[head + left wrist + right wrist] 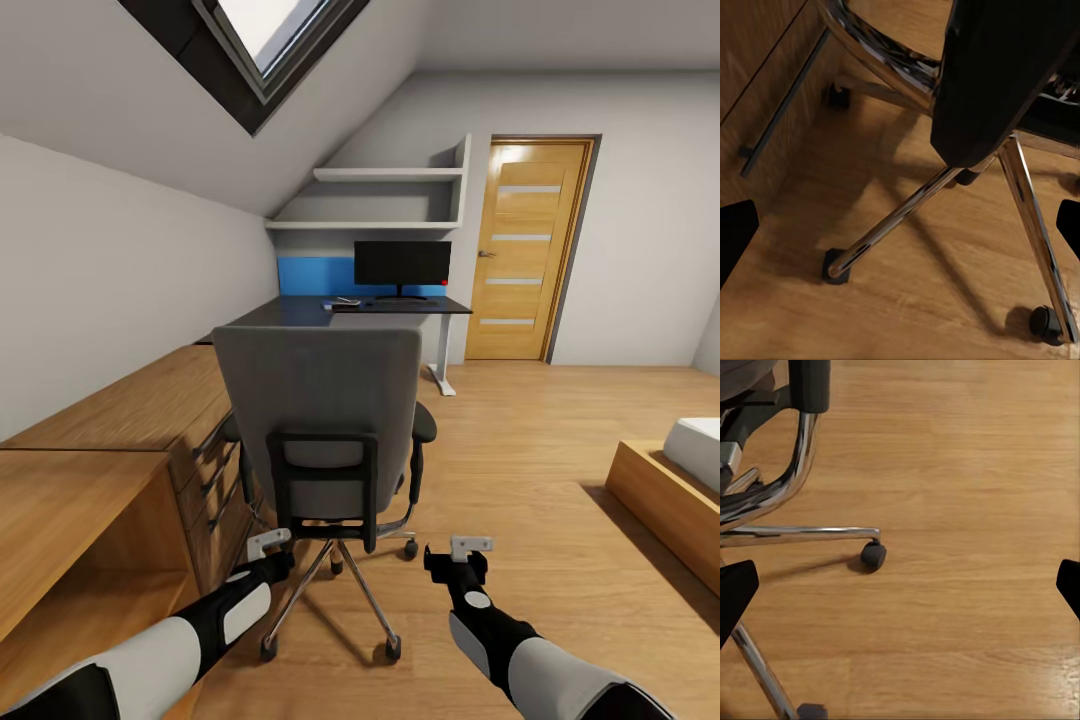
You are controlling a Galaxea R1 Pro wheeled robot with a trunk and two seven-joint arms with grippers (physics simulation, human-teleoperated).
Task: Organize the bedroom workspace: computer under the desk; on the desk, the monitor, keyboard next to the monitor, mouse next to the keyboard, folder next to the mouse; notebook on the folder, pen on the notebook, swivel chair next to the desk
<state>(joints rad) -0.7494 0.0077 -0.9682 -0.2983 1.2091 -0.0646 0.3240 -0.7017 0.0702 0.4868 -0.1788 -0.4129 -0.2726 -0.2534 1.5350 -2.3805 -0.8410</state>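
Left hand [268, 543] and right hand [470, 546] spread wide, holding nothing.

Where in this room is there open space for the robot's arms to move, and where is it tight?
Widest free patch: the bare wood floor between the swivel chair, the door and the bed corner. The right gripper hangs over it. Tight: the left gripper sits between the chair's chrome legs and the light-wood drawer chest. The desk is mostly bare at its near end.
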